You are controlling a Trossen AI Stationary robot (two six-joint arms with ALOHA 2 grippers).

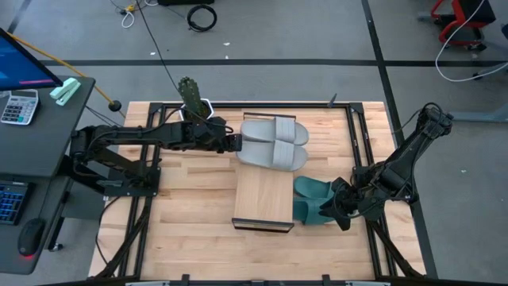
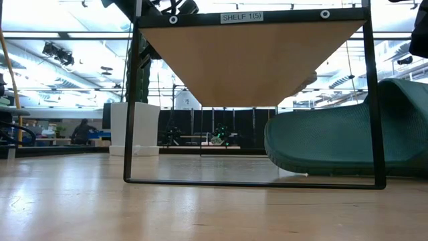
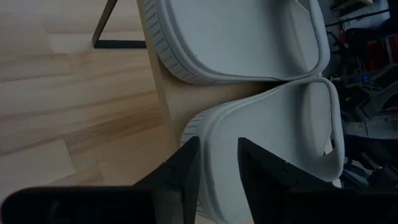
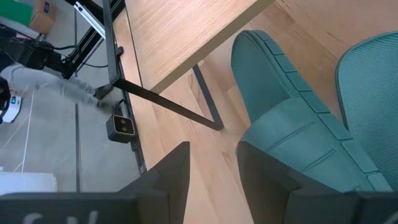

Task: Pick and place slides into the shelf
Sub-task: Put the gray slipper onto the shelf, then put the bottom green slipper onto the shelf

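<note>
Table (image 1: 190, 191): slatted wood top carrying the shelf and all four slides.
Shelf (image 1: 266, 195): long axis runs 12 to 6 in the high view; the 6 o'clock end is bare board, the 12 o'clock end holds the grey pair.
Grey slides (image 1: 274, 143): both lie on the shelf's 12 o'clock end, side by side, long axes across the shelf, 9 to 3.
Teal slides (image 1: 311, 200): on the table at the shelf's 3 o'clock edge, just beside it, not yet on the board.
Key relation: the nearer teal slide (image 4: 292, 124) lies just ahead of the right jaws and a little to one side, its edge close to one finger; the shelf lies at 9 o'clock of it, so the carry would probably go toward 9 and up onto the bare end.
Nearer arm: the right one, by a wide margin.
Right jaws (image 4: 211, 163): part open, nothing between them, hovering above the teal pair.
Left jaws (image 3: 217, 155): part open, just short of one grey slide (image 3: 273, 137), not visibly squeezing it.
Writing: a label on the shelf frame in the low view reads "SHELF 1(5)" (image 2: 241, 17).
</note>
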